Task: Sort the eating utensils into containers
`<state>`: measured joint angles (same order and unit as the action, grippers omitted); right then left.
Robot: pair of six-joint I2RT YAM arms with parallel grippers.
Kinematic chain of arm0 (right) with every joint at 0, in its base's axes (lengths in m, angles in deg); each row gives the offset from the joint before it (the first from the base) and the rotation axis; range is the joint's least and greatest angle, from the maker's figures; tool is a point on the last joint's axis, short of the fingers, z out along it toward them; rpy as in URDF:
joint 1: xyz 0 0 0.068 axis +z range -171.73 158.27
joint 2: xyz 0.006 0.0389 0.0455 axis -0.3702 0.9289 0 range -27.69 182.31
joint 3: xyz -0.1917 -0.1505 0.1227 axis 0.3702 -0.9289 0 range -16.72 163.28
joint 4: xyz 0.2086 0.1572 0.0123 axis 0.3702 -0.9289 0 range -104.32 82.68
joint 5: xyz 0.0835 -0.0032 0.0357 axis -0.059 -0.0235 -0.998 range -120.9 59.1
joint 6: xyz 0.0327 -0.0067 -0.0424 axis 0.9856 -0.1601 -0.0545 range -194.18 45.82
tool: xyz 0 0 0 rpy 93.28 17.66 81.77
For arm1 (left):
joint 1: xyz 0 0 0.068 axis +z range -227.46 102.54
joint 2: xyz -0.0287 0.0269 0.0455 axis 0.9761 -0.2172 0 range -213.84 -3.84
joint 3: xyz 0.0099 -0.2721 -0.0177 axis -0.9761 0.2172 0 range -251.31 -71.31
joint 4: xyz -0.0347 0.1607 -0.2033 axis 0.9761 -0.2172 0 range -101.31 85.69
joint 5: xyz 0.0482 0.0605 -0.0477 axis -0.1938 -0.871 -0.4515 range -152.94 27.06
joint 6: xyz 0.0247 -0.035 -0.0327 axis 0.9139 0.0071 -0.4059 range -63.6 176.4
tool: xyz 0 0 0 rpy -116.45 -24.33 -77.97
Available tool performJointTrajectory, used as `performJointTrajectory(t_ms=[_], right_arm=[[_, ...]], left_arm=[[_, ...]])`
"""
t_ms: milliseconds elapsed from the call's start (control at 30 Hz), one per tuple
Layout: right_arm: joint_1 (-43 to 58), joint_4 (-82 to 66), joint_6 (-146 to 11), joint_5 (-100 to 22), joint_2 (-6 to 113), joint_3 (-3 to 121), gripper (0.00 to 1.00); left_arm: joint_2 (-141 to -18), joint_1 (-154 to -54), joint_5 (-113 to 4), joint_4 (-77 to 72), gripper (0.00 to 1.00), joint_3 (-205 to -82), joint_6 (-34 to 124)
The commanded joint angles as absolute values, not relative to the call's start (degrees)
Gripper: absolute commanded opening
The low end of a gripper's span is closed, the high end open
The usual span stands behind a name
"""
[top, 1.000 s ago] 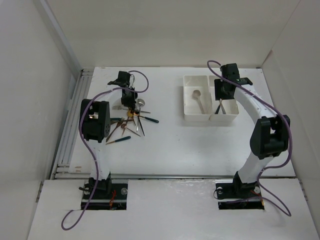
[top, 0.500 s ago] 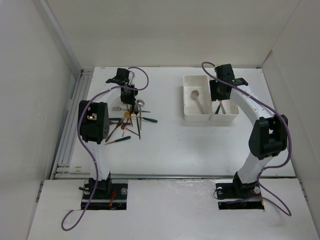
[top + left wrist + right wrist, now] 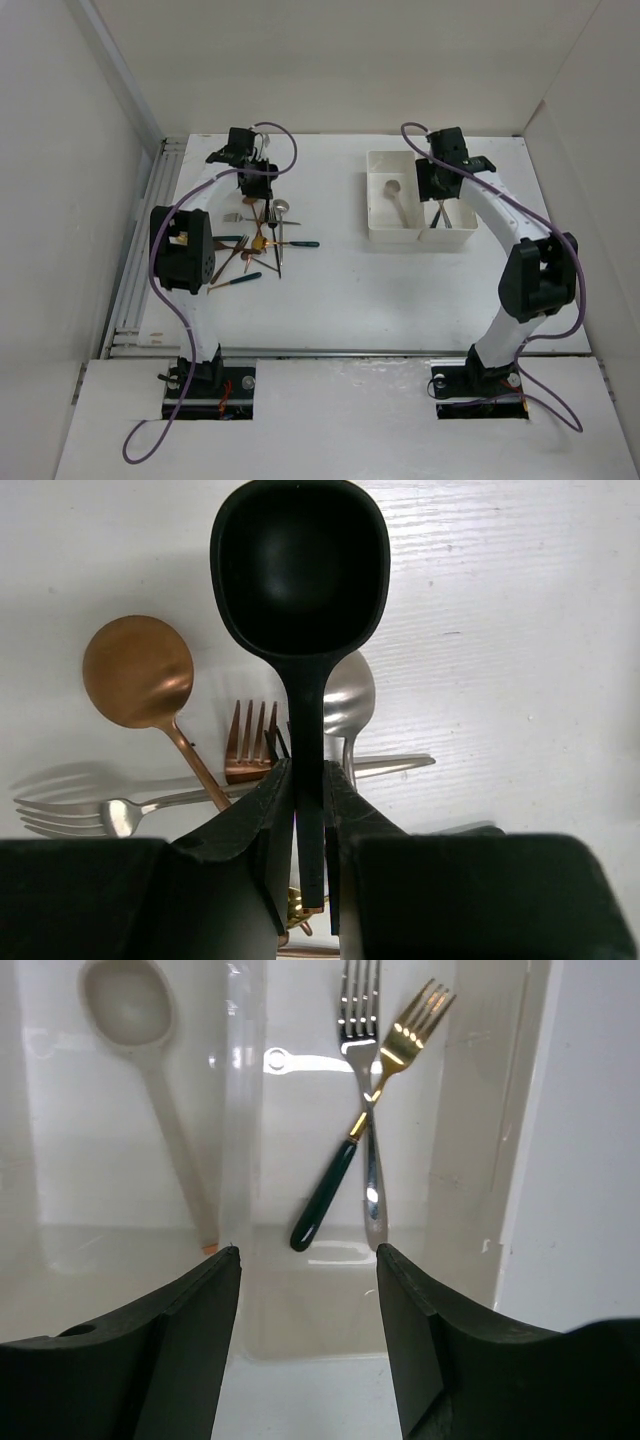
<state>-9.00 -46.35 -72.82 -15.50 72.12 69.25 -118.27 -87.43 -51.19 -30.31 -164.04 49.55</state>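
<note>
My left gripper (image 3: 307,780) is shut on the handle of a black spoon (image 3: 300,575), held above a pile of utensils (image 3: 258,243) on the table's left. Below it lie a copper spoon (image 3: 140,675), a copper fork (image 3: 250,742), a silver spoon (image 3: 350,695) and a silver fork (image 3: 80,815). My right gripper (image 3: 308,1260) is open and empty above the white two-compartment tray (image 3: 415,235). The left compartment holds a pale spoon (image 3: 140,1030). The right compartment holds a silver fork (image 3: 362,1020) crossed by a gold fork with a dark green handle (image 3: 370,1110).
White walls enclose the table on the left, back and right. A metal rail (image 3: 140,260) runs along the table's left edge. Purple cables loop over both arms.
My left gripper has risen from the pile and moved toward the back with the black spoon. My right gripper has shifted slightly left over the tray.
</note>
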Motion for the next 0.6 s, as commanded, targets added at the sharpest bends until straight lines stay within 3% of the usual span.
performJointTrajectory(t_ms=[0,100,167,200,267,567], right_arm=[[-6.27,-42.32,-71.47,-18.85,66.28,70.29,0.62],[-0.14,-35.74,-66.20,-25.69,60.57,65.22,0.74],[3.65,-21.97,-59.55,-31.92,55.56,60.30,0.80],[11.68,-5.47,-52.72,-40.57,54.41,53.05,0.84],[13.58,0.35,-51.00,-40.66,56.58,53.50,0.84],[18.70,1.99,-44.92,-48.22,73.82,71.07,0.86]], left_arm=[[-111.69,-87.04,-47.57,-28.83,0.00,-166.50,48.76],[-108.53,-87.04,-46.77,-26.46,0.00,-167.02,45.61],[-106.68,-87.56,-46.24,-25.32,0.00,-167.02,43.40],[-103.63,-88.09,-46.24,-24.62,0.00,-167.02,40.87],[-102.99,-88.09,-46.24,-24.61,0.00,-167.02,40.23],[-94.90,-90.64,-47.91,-24.09,0.00,-162.11,40.23]])
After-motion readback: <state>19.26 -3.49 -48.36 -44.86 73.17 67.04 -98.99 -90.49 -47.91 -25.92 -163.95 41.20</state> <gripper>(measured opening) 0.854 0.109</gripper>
